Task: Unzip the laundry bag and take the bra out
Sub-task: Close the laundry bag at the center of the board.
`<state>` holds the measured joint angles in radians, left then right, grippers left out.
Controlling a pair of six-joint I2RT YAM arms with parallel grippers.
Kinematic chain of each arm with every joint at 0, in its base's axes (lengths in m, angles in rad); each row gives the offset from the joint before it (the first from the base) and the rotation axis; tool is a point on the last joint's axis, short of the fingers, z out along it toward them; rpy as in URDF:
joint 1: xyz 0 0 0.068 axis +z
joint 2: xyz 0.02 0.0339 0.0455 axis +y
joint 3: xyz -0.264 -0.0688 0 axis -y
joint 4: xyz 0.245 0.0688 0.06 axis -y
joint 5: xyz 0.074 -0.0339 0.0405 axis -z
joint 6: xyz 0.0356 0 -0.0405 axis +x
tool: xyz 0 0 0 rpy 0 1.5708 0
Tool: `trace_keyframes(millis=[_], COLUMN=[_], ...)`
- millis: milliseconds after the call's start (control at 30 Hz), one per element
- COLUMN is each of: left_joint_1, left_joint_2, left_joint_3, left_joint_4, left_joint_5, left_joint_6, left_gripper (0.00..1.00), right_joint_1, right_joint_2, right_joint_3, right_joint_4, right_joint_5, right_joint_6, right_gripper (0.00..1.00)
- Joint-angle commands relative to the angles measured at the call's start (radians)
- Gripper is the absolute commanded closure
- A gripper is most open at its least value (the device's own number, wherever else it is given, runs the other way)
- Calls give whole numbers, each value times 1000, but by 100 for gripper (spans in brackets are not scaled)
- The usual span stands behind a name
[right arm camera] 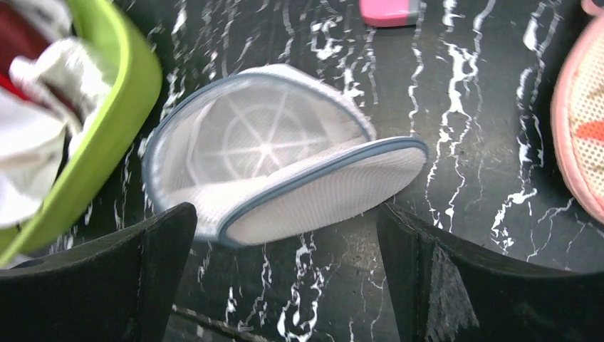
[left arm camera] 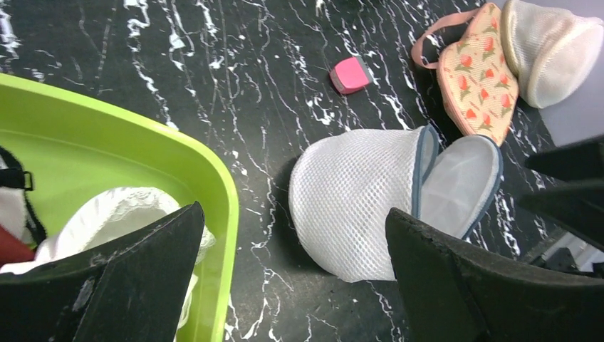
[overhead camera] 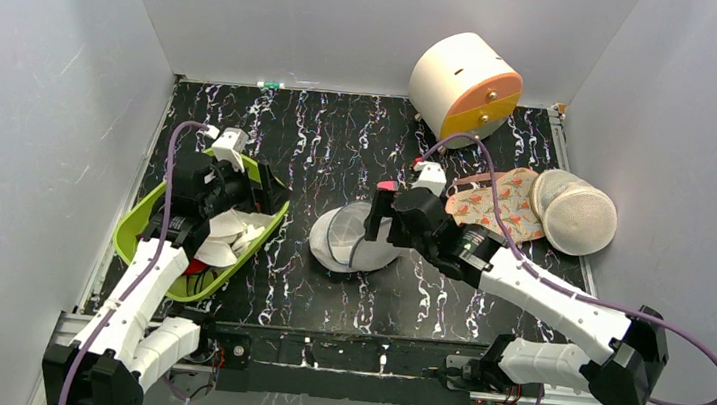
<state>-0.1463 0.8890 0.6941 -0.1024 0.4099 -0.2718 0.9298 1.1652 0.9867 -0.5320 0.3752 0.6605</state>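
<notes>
Top: laundry bag [overhead camera: 356,239] lies unzipped mid surface [overhead camera: 342,130], right pincer [overhead camera: 378,220] at its right edge, left pincer [overhead camera: 220,188] over the green bin [overhead camera: 134,219] at left. L wrist: left pincer spread wide, bag just right of bin. R wrist: right pincer spread too, bag's open mouth facing it.

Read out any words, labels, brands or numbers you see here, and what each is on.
None legible.
The blue-rimmed mesh bag, mesh pouch, green bin, pink block, floral piece and drum show no lettering.
A small tag at the back is too small to read.
</notes>
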Motion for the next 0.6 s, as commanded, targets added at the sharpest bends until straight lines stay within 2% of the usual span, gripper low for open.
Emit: trace_keyframes(millis=[0,133,233,300,367,467,533,567], left_joint_1=[-17,-87,-178,-223,-273,-350,-392,-415], left_joint_2=[42,151,224,249,270,314,353,376], left_joint_3=[16,41,68,38,-15,-89,-129,-138], left_joint_4=[73,35,-27,-2,66,186,285,326], left_joint_5=[100,82,-5,-35,-53,-76,-80,-96], left_joint_6=[-50,-108,-131,-186,-256,-378,-454,-486], left_gripper=[2,3,9,13,17,21,24,26], right_joint_1=[-38,-39,-39,-39,-39,-39,-39,-39], right_joint_2=[68,141,147,141,140,134,125,117], right_joint_3=[33,60,5,-30,-39,-33,-32,-27], right_joint_4=[-24,-119,-11,63,91,103,126,138], right_joint_5=[114,185,138,134,131,121,115,97], right_joint_6=[249,387,391,393,385,311,232,203], right_gripper=[2,2,8,18,37,55,75,81])
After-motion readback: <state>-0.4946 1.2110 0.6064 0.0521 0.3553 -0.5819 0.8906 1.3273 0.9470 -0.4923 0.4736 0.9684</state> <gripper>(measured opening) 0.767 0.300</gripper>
